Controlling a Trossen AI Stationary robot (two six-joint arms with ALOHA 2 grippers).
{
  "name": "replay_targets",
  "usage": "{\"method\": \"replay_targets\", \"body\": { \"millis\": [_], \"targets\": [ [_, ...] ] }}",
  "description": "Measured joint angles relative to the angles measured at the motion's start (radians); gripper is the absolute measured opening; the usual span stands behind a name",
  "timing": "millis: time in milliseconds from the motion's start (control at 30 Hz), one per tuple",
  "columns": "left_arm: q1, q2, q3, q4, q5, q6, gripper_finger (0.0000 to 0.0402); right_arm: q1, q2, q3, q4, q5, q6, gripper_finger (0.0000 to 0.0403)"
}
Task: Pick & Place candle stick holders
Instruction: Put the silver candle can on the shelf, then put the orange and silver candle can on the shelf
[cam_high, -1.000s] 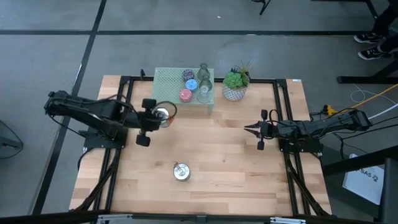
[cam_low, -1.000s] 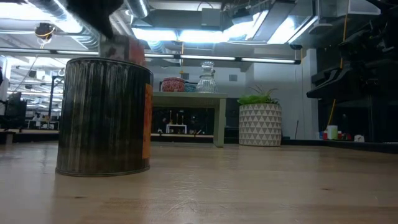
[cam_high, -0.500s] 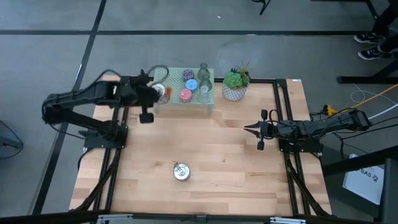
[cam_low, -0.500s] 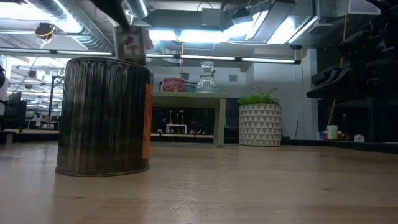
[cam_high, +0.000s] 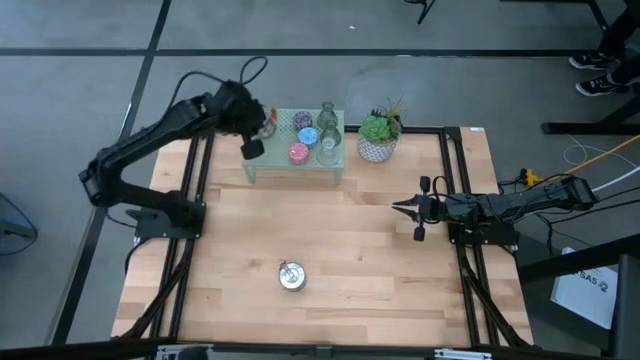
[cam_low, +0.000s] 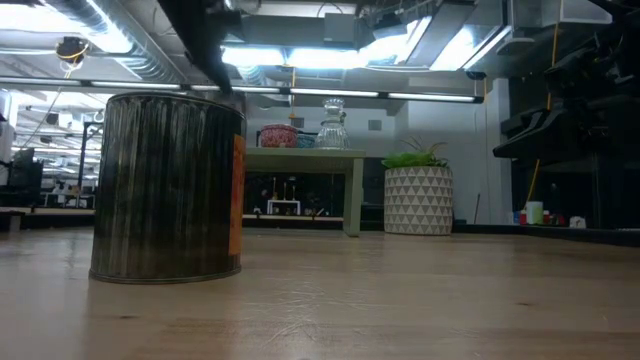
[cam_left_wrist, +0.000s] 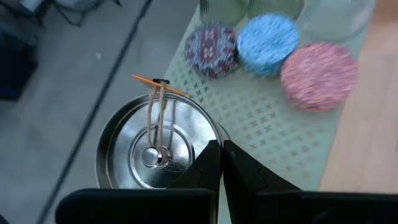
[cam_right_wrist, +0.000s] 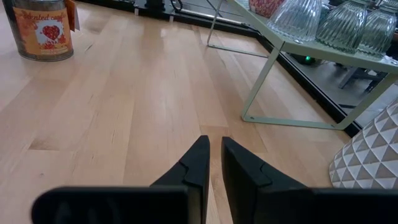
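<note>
Left gripper (cam_left_wrist: 220, 163) raised over the far left corner of the mint-green mesh stand (cam_high: 268, 158), fingers pinched on the rim of one shiny silver tin holder (cam_left_wrist: 158, 149), metal knob with twine tied to it at its centre; holder carried above the stand's edge, partly beyond it. Three patterned round holders on the mesh in the left wrist view: one purple (cam_left_wrist: 211, 50), one blue (cam_left_wrist: 268, 43), one pink (cam_left_wrist: 319, 75), the three close together, purple and blue touching. Glass holders beside them, at least three ribbed clear ones in the right wrist view (cam_right_wrist: 295, 20); exact count hard to tell. One more silver tin (cam_high: 291, 277) alone on the wooden table (cam_high: 380, 270), near the front, well apart from the stand; large in the low view with an orange label on its side. One green plant in a white pot (cam_high: 378, 136) just beside the stand's right end. Right gripper (cam_high: 407, 208) low over the table's right half, fingers nearly pressed together, holding nothing.
</note>
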Motion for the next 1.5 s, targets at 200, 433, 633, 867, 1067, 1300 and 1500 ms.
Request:
{"method": "replay_targets", "body": {
  "millis": [200, 433, 633, 867, 1067, 1300, 1500],
  "targets": [
    [0.107, 0.115, 0.0, 0.056, 0.049, 0.044, 0.0003, 0.0, 0.0, 0.0, 0.0, 0.0, 0.0, 0.0044],
    [0.174, 0.162, 0.0, 0.131, 0.135, 0.056, 0.0003, 0.0, 0.0, 0.0, 0.0, 0.0, 0.0, 0.0044],
    [0.181, 0.163, 0.002, 0.102, 0.139, 0.084, 0.0003, 0.0, 0.0, 0.0, 0.0, 0.0, 0.0, 0.0044],
    [0.18, 0.163, 0.002, 0.104, 0.167, 0.093, 0.0012, 0.0, 0.0, 0.0, 0.0, 0.0, 0.0, 0.0044],
    [0.179, 0.163, 0.002, 0.103, 0.185, 0.068, 0.003, 0.0, 0.0, 0.0, 0.0, 0.0, 0.0, 0.0044],
    [0.179, 0.16, 0.0, 0.121, 0.182, 0.079, 0.0058, 0.0, 0.0, 0.0, 0.0, 0.0, 0.0, 0.0043],
    [0.163, 0.117, 0.0, 0.176, 0.177, 0.082, 0.008, 0.0, 0.0, 0.0, 0.0, 0.0, 0.0, 0.0043]
  ]
}}
